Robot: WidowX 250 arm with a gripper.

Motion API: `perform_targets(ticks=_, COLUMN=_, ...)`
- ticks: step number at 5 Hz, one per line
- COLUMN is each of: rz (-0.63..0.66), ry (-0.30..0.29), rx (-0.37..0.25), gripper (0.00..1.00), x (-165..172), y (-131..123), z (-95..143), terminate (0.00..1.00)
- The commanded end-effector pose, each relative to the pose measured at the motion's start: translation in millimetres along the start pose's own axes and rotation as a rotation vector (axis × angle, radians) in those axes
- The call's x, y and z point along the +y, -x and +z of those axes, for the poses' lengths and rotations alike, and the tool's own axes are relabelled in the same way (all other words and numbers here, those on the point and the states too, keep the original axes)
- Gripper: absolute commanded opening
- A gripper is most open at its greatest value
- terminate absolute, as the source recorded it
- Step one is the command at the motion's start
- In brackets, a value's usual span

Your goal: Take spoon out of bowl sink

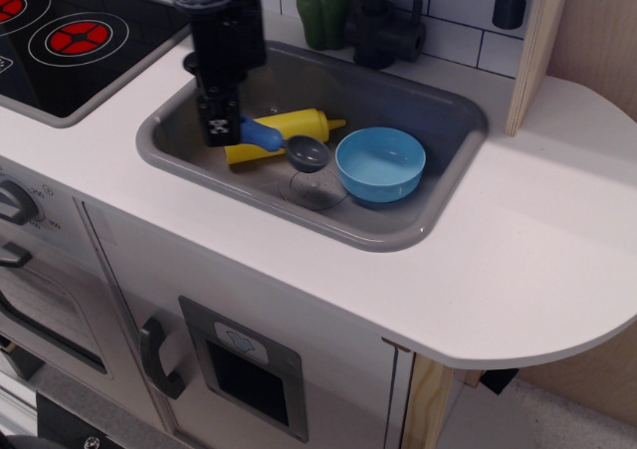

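Observation:
My black gripper [221, 130] is shut on the blue handle of the spoon [284, 143] and holds it above the left part of the grey sink [443, 120]. The spoon's dark grey scoop points right, over the drain, clear of the bowl. The light blue bowl [380, 164] sits empty in the right half of the sink, to the right of the scoop. The gripper hangs in front of the yellow bottle.
A yellow squeeze bottle [289, 128] lies in the sink behind the spoon. A green pepper [321, 11] and a black tap [383, 26] stand behind the sink. The black stovetop [80, 36] is at the left. White countertop [518, 240] lies to the right.

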State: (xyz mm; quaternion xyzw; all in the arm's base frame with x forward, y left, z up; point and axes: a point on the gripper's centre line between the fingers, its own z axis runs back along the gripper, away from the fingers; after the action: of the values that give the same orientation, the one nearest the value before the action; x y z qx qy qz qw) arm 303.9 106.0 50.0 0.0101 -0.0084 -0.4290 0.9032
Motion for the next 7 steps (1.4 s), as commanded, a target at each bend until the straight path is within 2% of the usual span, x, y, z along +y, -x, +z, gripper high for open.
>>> perform_targets(ticks=1, rz=0.018, ry=-0.087, rx=0.011, gripper=0.00, x=8.8, y=-5.1, z=-1.7, terminate=0.00)
perform_targets(ticks=2, rz=0.037, ry=-0.106, rx=0.037, gripper=0.00, x=11.8, y=-8.8, z=-14.7, terminate=0.00)
perform_targets(ticks=4, rz=0.035, ry=-0.108, rx=0.072, gripper=0.00, x=4.1, y=-15.4, z=-30.4, terminate=0.00)
perform_targets(ticks=5, rz=0.033, ry=-0.122, rx=0.093, gripper=0.00, x=0.3, y=-11.8, z=-26.1, terminate=0.00)
perform_targets(ticks=6, rz=0.053, ry=-0.126, rx=0.119, gripper=1.00, x=1.5, y=-9.6, z=-21.2, terminate=0.00)
perform_targets(ticks=7, rz=0.074, ry=-0.121, rx=0.144, gripper=1.00, x=5.0, y=-8.7, z=-16.2, terminate=0.00)
